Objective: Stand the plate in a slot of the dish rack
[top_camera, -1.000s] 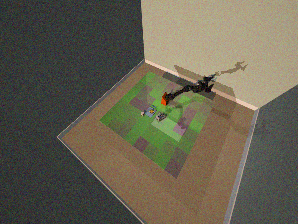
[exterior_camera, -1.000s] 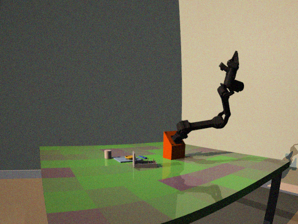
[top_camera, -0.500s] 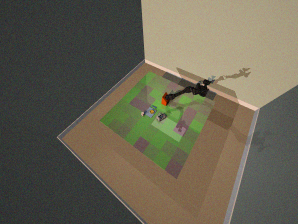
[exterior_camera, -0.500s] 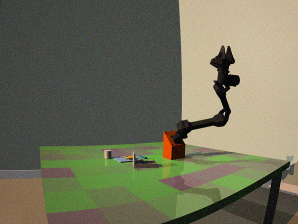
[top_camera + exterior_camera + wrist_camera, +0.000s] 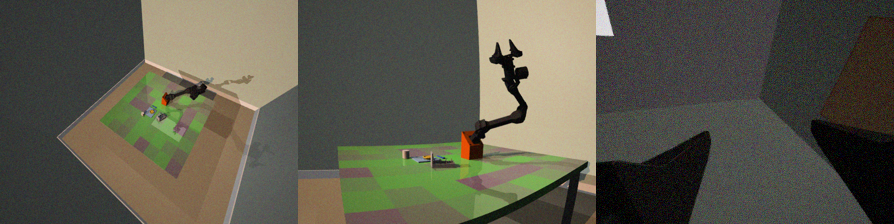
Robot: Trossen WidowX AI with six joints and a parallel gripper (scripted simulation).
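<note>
The yellow round plate (image 5: 152,111) (image 5: 427,157) lies flat on a blue-grey square mat (image 5: 150,115) (image 5: 417,159). The small pinkish-grey dish rack (image 5: 159,119) (image 5: 444,165) stands beside the mat, with low rails and a taller panel at one end. Its slots are too small to make out clearly. My gripper (image 5: 503,41) (image 5: 760,131) is open and empty, raised high above the table and pointing upward, well away from the plate and the rack. The wrist view shows only the two dark fingers against the room's surfaces, with neither plate nor rack.
A pale pinkish cylinder (image 5: 142,114) (image 5: 406,154) stands beside the mat, on the side away from the rack. A small blue item (image 5: 154,106) (image 5: 440,157) lies near the mat. My orange base (image 5: 165,99) (image 5: 476,151) stands close by. A wall rises behind the arm.
</note>
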